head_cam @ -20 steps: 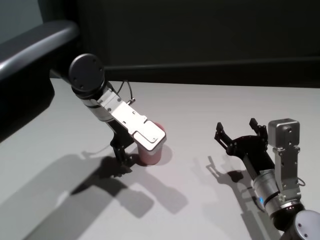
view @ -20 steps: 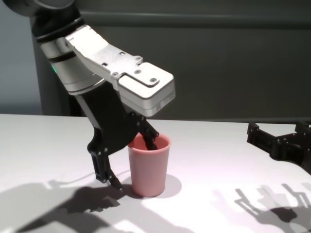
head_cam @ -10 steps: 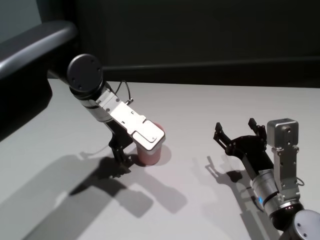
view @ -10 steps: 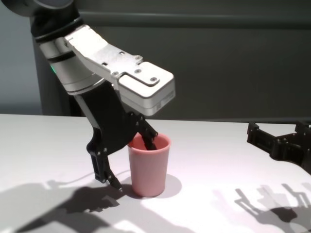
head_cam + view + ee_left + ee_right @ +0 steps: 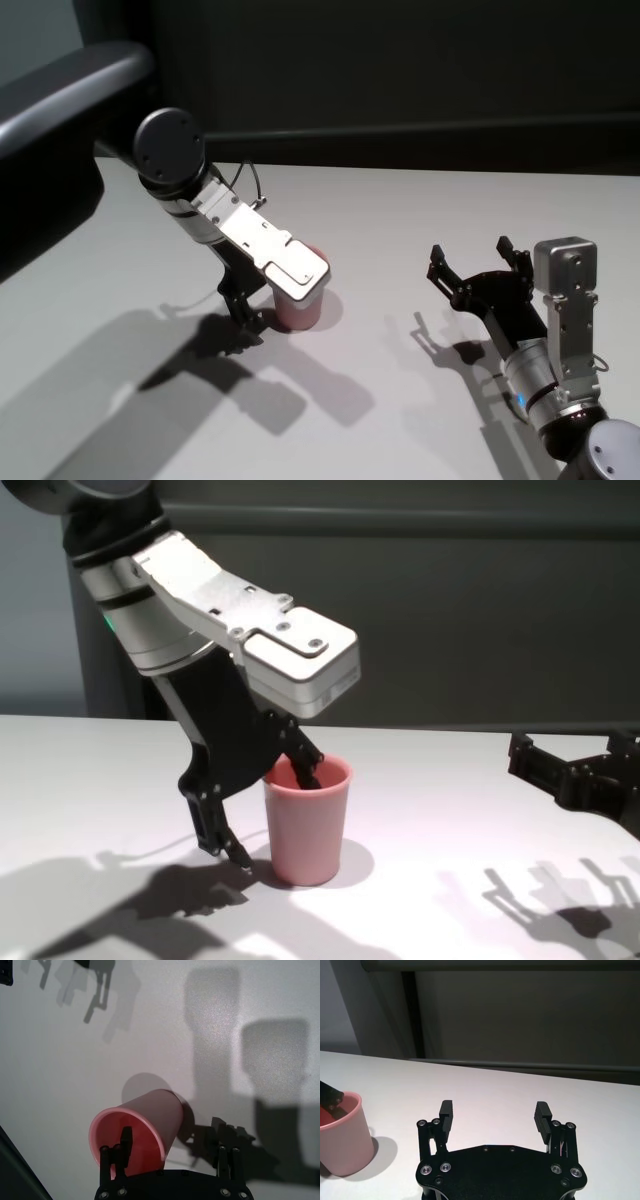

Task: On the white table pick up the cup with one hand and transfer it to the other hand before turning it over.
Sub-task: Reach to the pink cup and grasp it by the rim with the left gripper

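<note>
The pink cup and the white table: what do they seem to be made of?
The cup looks like plastic: even pink colour, smooth unmarked wall, thin rolled rim, soft dull sheen. The table looks like a painted or laminated board, though this stays uncertain: flat plain white, matte, it takes sharp shadows and shows no reflections.

A dark wall (image 5: 480, 610) behind; hard light casts sharp shadows.

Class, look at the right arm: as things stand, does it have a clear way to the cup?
Probably not to grasp it yet. The table between the right gripper and the cup is bare, but the left gripper straddles the cup's wall, one finger inside, one outside.
</note>
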`<state>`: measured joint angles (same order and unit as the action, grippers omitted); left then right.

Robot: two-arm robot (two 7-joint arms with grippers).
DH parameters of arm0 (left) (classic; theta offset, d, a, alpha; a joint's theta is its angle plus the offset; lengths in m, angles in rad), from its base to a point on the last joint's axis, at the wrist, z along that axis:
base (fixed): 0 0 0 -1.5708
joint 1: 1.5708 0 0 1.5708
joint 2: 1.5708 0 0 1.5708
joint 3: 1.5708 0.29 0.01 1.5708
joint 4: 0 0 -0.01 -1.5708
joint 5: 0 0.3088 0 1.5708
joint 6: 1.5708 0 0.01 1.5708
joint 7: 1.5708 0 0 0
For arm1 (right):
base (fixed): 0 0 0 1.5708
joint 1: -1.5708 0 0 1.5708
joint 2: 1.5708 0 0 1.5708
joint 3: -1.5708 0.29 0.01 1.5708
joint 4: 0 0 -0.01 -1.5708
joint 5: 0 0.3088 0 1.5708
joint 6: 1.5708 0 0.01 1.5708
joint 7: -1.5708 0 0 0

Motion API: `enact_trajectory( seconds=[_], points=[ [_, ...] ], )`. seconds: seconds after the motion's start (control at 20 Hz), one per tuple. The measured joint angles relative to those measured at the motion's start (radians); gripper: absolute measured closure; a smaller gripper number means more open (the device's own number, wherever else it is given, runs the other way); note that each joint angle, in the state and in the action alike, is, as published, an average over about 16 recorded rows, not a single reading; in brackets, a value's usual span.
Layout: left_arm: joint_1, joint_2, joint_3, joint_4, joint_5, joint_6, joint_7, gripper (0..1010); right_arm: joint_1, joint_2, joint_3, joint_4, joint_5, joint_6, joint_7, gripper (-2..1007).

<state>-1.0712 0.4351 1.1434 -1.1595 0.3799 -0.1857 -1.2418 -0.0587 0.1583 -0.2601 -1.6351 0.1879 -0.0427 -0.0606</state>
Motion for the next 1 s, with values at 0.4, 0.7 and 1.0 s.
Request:
enact_trajectory(
  seconds=[0.4, 0.7, 1.0],
  points=[
    [0.001, 0.0, -0.001, 0.0, 0.0, -0.001, 0.001, 243, 0.0, 0.0, 0.0, 0.0, 0.0, 0.0, 0.0, 3],
    [0.001, 0.0, -0.002, -0.001, 0.0, -0.001, 0.001, 435, 0.0, 0.0, 0.0, 0.0, 0.0, 0.0, 0.0, 3],
    [0.001, 0.0, -0.002, -0.001, 0.001, -0.001, 0.001, 647, 0.0, 0.0, 0.0, 0.0, 0.0, 0.0, 0.0, 3]
  ],
)
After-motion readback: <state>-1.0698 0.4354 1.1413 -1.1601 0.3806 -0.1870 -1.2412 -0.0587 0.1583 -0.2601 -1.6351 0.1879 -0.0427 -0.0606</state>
